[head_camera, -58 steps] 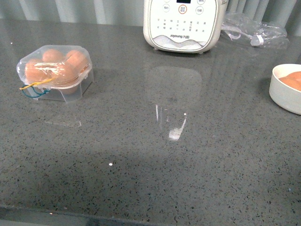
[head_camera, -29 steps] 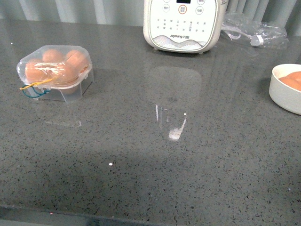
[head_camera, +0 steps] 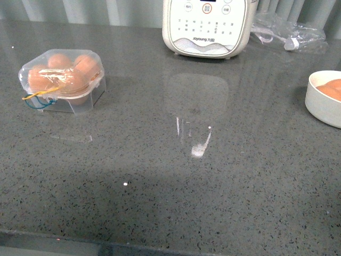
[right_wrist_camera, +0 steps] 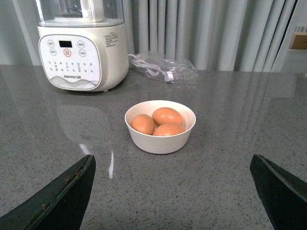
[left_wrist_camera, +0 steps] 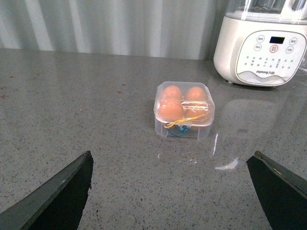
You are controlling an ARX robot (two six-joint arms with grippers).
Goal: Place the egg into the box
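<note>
The box (head_camera: 61,80) stands at the table's far left, its clear lid shut, a blue-and-yellow band round it and several brown eggs inside. My left gripper (left_wrist_camera: 172,155) hangs open some way short of the box (left_wrist_camera: 184,110), nothing between its fingers. Three brown eggs lie in a round white bowl (right_wrist_camera: 160,141); one egg (right_wrist_camera: 167,116) lies behind the other two. My right gripper (right_wrist_camera: 172,157) is open and empty, a short way in front of that bowl. The front view shows the bowl (head_camera: 325,104) cut by the right edge and neither arm.
A white kitchen appliance (head_camera: 206,26) stands at the back centre. A crumpled clear bag with a cable (head_camera: 287,34) lies to its right. Grey speckled counter (head_camera: 160,176) stretches between box and bowl, its front edge (head_camera: 160,242) near me. Curtains hang behind.
Everything in the front view sits a few pixels higher than a second ago, as if the camera tipped slightly. Nothing on the table has moved.
</note>
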